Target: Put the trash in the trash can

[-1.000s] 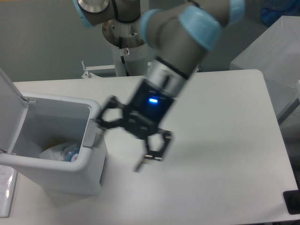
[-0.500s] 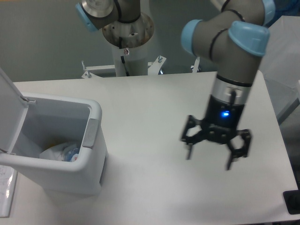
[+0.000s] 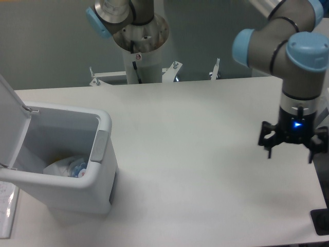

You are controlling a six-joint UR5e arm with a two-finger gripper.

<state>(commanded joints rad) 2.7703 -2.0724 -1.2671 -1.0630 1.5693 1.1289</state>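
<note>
The white trash can (image 3: 100,154) stands at the table's left with its flip lid (image 3: 11,123) swung up. Inside it lies the trash (image 3: 66,167): a crumpled whitish wrapper with a bit of blue-labelled bottle beside it. My gripper (image 3: 290,154) hangs over the table's right edge, far from the can, pointing down. Its fingers (image 3: 269,151) are spread open with nothing between them.
The arm's base column (image 3: 139,46) rises behind the table's far edge. A dark object (image 3: 320,222) sits at the table's near right corner. A sheet of paper (image 3: 6,208) lies left of the can. A grey box (image 3: 293,56) stands beyond the right side.
My open gripper has swung from beside the can's rim across the table to the right edge. The trash in the can has not moved.
</note>
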